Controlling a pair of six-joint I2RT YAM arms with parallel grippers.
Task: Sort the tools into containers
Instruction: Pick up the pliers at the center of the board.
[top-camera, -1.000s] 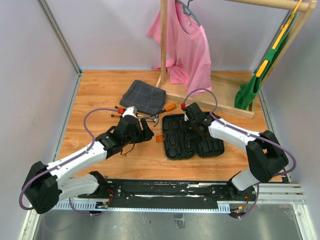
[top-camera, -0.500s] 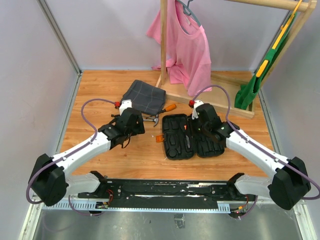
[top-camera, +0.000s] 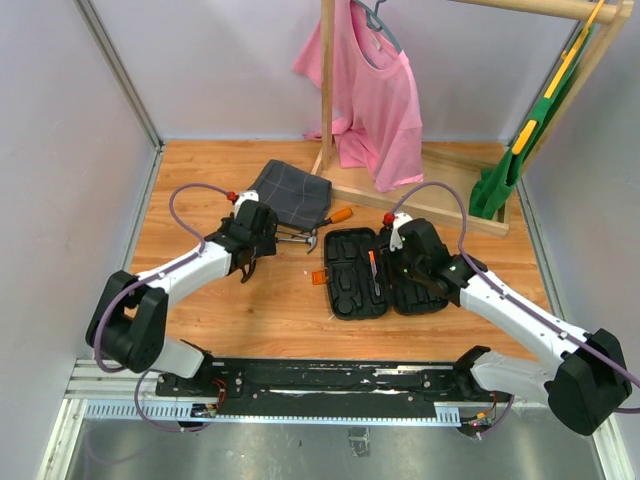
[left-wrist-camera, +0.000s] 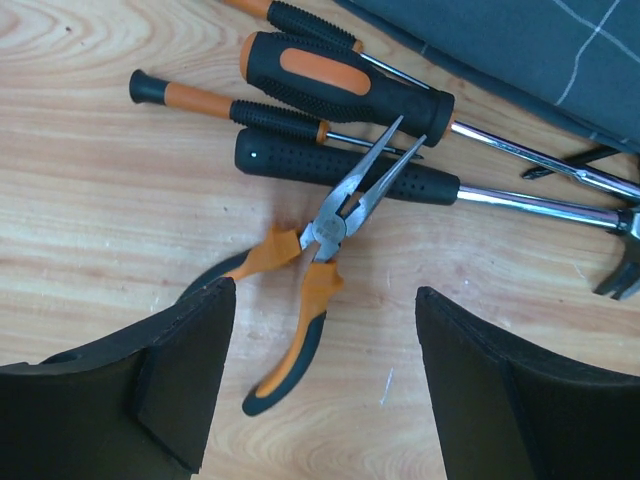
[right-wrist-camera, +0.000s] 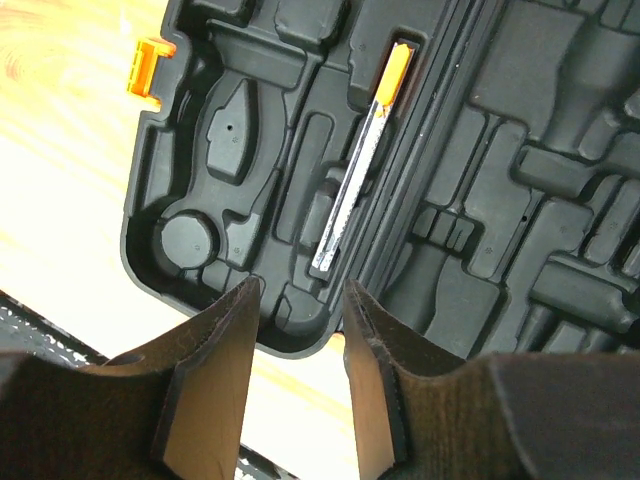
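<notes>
Item one, my left gripper: jaws spread wide, nothing between them, hovering over the loose pile, I judge in order to line up on the next tool. Item two, needle-nose pliers: directly ahead of these fingertips and centred in the gap, flat on the wooden table, orange-and-black handles splayed toward me, steel tips crossing over the hammer. Item three, hammer: beyond the pliers, black dimpled grip, bright shaft running off to my right toward its steel head. Item four, large screwdriver and slim screwdriver: farther ahead, side by side, shafts touching or slipping under the grey checked cloth. Item five, my right gripper: fingers parted, holding nothing, poised above the near edge of the open tool case. Item six, the case: black moulded recesses, orange clasp ahead and to my left. Item seven, seated utility knife: ahead of the fingertips, lying in the long groove beside the hinge, orange end farthest from me; most recesses are unfilled, so I judge the sorting barely started.
</notes>
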